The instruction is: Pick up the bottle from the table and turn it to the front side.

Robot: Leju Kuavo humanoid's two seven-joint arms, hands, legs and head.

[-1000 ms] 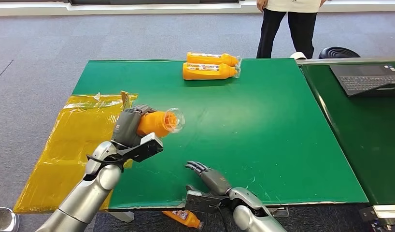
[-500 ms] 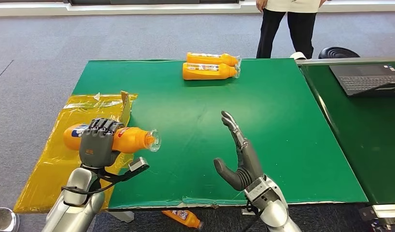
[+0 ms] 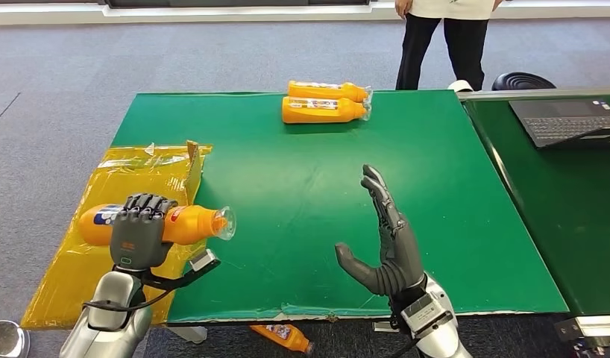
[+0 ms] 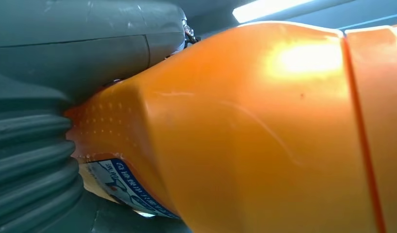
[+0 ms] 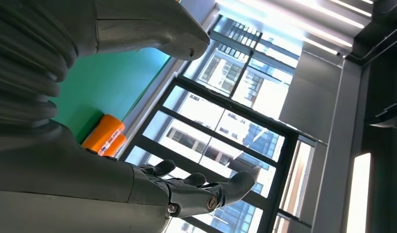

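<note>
My left hand [image 3: 140, 230] grips the bottle [image 3: 189, 224] sideways above the table's [image 3: 302, 186] left edge, cap towards my right hand [image 3: 388, 246], which waits open-fingered, probably to receive it.

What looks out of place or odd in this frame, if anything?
One orange bottle lies on the floor under the green table's near edge, apart from the pair at the far side. A torn cardboard flap sticks up from the yellow plastic sheet. The left hand grips its bottle sideways.
</note>
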